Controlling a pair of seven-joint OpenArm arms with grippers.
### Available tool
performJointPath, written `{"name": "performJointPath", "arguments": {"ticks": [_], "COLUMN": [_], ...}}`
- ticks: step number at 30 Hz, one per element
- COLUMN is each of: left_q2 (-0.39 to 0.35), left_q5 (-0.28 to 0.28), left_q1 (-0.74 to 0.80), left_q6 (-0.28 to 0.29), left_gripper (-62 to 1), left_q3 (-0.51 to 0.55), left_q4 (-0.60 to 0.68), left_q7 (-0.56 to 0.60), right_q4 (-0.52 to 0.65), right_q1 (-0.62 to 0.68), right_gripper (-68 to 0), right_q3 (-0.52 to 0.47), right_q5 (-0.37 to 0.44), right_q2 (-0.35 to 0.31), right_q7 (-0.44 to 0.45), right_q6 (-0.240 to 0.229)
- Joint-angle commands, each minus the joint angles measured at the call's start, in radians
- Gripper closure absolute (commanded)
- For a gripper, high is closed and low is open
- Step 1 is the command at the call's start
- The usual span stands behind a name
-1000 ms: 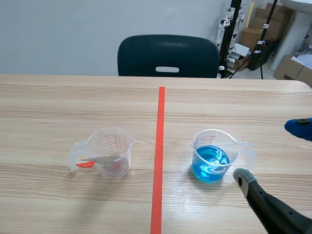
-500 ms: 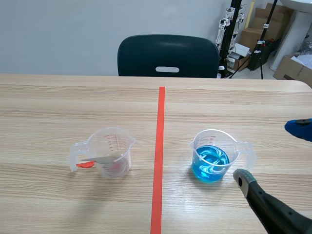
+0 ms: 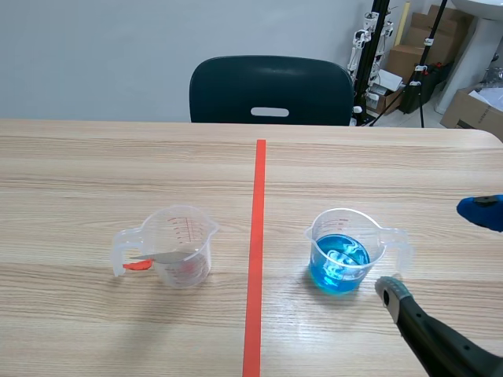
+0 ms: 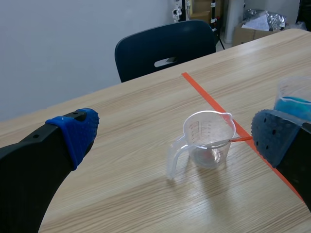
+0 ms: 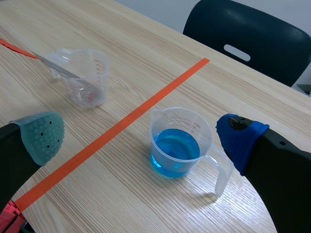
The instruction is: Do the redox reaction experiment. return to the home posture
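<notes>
Blue liquid fills the right beaker, right of the tape line; the clear beaker, holding a spatula, stands left. The right gripper, near right, gapes wide and empty.

Left wrist: the left gripper is spread wide, gripping nothing, with the clear beaker ahead.

Right wrist: the right beaker sits ahead between the parted fingers.

Blue liquid; clear beaker; black chair
</notes>
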State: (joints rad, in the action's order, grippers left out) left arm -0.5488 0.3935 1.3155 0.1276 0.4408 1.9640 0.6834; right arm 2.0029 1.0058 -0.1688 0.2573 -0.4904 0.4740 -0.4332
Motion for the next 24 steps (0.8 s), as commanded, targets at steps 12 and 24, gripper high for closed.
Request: {"name": "performJointPath", "arguments": {"ticks": [12, 24], "left_q2": [0.003, -0.019], "left_q5": [-0.002, -0.023], "left_q1": [0.001, 0.001], "left_q6": [0.045, 0.105], "left_gripper": [-62.3, -62.3], "left_q3": [-0.001, -0.001], "left_q4": [0.014, 0.015], "left_q7": [-0.002, -0.011], "right_q4": [0.019, 0.019], "right_q1": [-0.011, -0.011], "right_gripper": [-67.9, -67.9], "right_q3": [-0.006, -0.006], "right_q5": [0.011, 0.011], "right_q2": [0.000, 0.000], "right_q7": [0.014, 0.024], "right_q6": [0.000, 0.000]}}
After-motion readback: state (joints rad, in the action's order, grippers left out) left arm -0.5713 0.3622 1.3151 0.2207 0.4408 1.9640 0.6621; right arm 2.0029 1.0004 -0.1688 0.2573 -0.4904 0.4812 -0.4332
